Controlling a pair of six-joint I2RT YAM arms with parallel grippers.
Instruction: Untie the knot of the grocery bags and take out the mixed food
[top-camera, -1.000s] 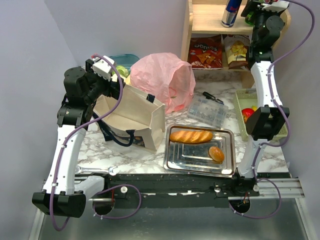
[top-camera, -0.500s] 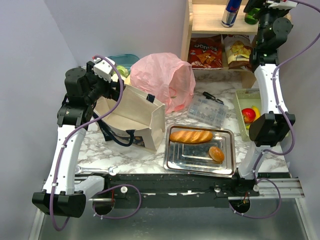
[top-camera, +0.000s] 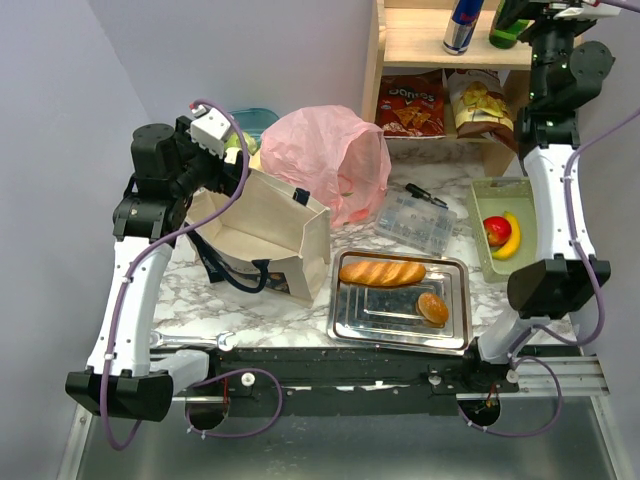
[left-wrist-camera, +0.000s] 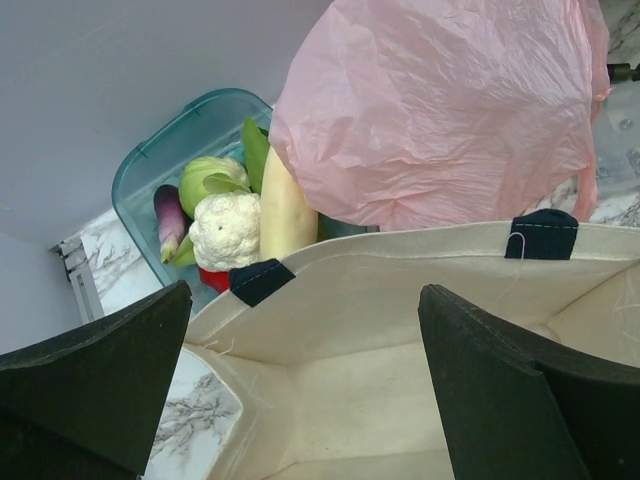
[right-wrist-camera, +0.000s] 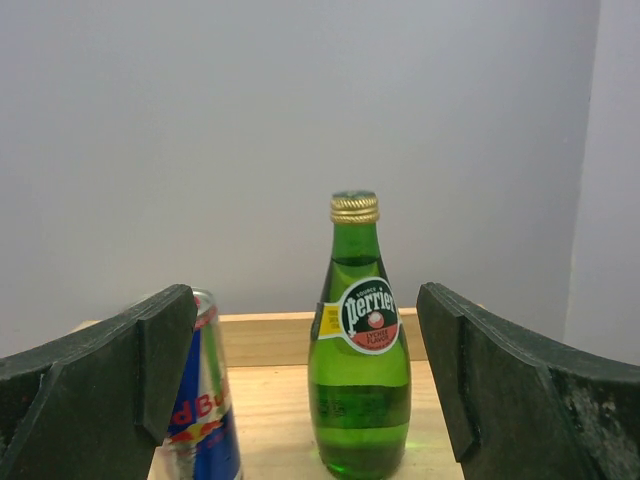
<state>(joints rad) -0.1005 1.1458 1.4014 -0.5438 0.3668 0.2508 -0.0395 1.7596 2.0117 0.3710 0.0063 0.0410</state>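
The pink plastic bag (top-camera: 325, 160) lies behind the beige canvas tote (top-camera: 265, 235); no knot shows on it. My left gripper (left-wrist-camera: 305, 300) is open and empty above the tote's open mouth (left-wrist-camera: 400, 320), with the pink bag (left-wrist-camera: 440, 110) beyond. The cauliflower (left-wrist-camera: 225, 228), eggplant (left-wrist-camera: 167, 215) and pale long vegetable (left-wrist-camera: 285, 210) lie in a teal bin (left-wrist-camera: 150, 160). My right gripper (right-wrist-camera: 305, 300) is open at the top shelf. The green bottle (right-wrist-camera: 363, 340) stands free beyond its fingers. It also shows in the top view (top-camera: 503, 25). Chip bags (top-camera: 412, 105) sit on the lower shelf. The apple (top-camera: 497, 230) and banana (top-camera: 513, 238) lie in a green tray (top-camera: 530, 190).
A Red Bull can (right-wrist-camera: 205, 420) stands left of the bottle. A metal tray (top-camera: 345, 325) holds a baguette (top-camera: 381, 271) and a bun (top-camera: 432, 307). A clear parts box (top-camera: 415, 220) lies by the pink bag. The wooden shelf unit (top-camera: 372, 60) stands at the back right.
My right gripper has drawn back to the right from the green bottle, which stays standing on the shelf. My left wrist has stayed nearly still over the tote.
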